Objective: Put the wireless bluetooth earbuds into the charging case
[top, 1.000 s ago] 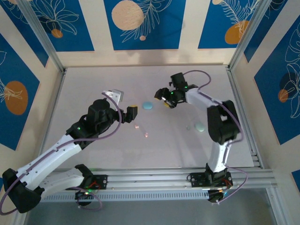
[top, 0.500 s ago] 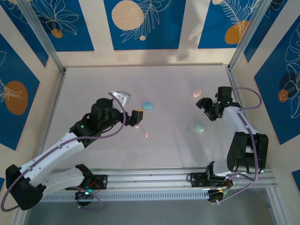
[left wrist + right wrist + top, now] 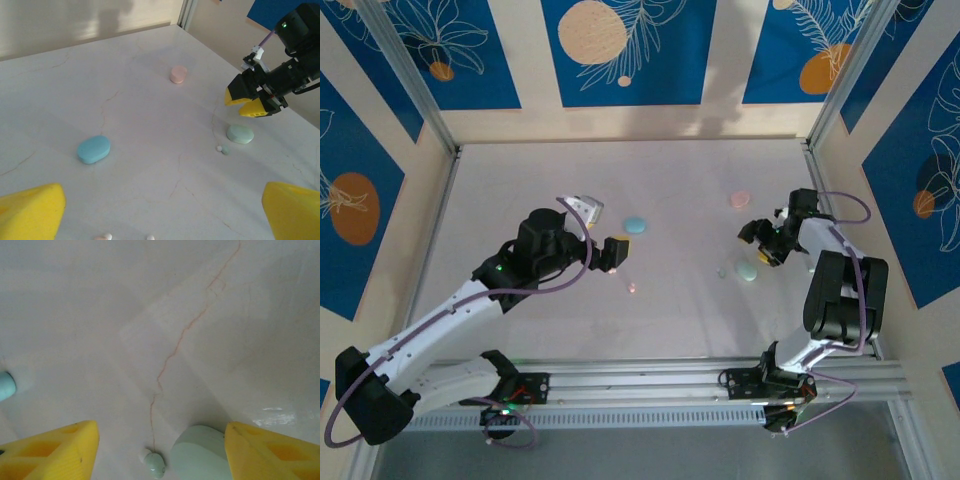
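Now | left tool (image 3: 600, 230) spread wide, empty | right tool (image 3: 760, 245) spread, empty

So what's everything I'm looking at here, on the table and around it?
Blue pebble-shaped plastic case: one, mid-table.
Pink pebble-shaped plastic case: one, far right.
Mint pebble-shaped plastic case: one, right side, nearer than the pink.
Tiny glossy plastic earbuds: one, teal and white, beside the mint case; two more, pale pinkish, near the left hand.
White marbled table: one.
Blue leaf-patterned wall panels: several, around the table.
Left hand: yellow-tipped, open, by the blue case.
Right hand: yellow-tipped, open, by the mint case.
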Robot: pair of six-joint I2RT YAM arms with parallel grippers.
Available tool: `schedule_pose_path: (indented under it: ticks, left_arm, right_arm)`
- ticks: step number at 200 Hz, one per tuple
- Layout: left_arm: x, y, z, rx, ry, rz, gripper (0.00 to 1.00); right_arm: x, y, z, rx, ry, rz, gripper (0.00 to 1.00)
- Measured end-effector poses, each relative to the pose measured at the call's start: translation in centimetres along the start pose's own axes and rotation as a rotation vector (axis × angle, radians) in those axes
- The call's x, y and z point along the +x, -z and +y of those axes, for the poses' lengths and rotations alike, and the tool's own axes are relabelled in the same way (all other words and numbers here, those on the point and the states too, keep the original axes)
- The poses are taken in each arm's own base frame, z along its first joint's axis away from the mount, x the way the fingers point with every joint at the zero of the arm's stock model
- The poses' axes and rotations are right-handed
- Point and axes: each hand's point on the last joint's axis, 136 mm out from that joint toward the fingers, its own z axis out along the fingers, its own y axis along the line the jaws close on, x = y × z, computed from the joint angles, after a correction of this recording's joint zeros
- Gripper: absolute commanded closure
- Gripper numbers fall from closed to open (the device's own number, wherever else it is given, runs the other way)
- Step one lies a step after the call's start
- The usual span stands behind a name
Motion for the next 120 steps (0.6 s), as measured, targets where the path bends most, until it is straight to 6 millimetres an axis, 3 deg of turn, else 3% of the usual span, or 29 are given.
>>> schedule_pose_path:
  ticks: [58, 120]
  left_arm:
    - [0.3, -0.6, 0.0, 0.004, 0.001, 0.018, 0.0]
    - [0.2, -0.8, -0.1, 0.008, 0.001, 0.019, 0.0]
  right_arm:
    - [1.1, -1.2, -1.0, 0.03, -0.005, 0.075, 0.32]
    - [2.1, -1.4, -0.7, 0.019, -0.021, 0.111, 0.32]
